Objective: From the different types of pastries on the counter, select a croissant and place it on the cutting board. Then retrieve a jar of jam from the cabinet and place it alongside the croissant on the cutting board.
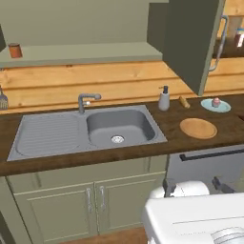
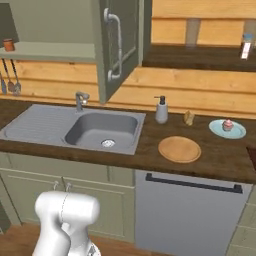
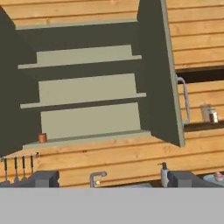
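Low at the front of both base views I see my arm (image 2: 67, 220) folded back close to the base, its white links bunched below the counter edge, well short of anything on the worktop. The hand is raised and looks up at the wall cabinet (image 3: 83, 83), whose door (image 3: 159, 70) stands swung open to the right. My gripper (image 3: 116, 179) has its two dark finger tips (image 3: 46, 178) set far apart at the bottom of the hand view, released and holding nothing.

On the cabinet's lowest shelf, far left, stands a small reddish-brown jar (image 3: 42, 138), alone; I see the same jar at the left end of that shelf from the left base camera (image 1: 15, 50). Whether it is jam I cannot tell.

On the dark wooden counter (image 2: 150, 150) to the right of the sink (image 2: 102, 129), the round cutting board (image 2: 179, 149) lies bare. Behind it, near the wall, a small golden-brown pastry (image 2: 188, 118) that looks like the croissant sits just beside the soap dispenser (image 2: 161, 110). Further right a pale blue plate (image 2: 227, 129) carries a pink-topped cupcake (image 2: 228, 124). The pastry and the board are apart, not touching.
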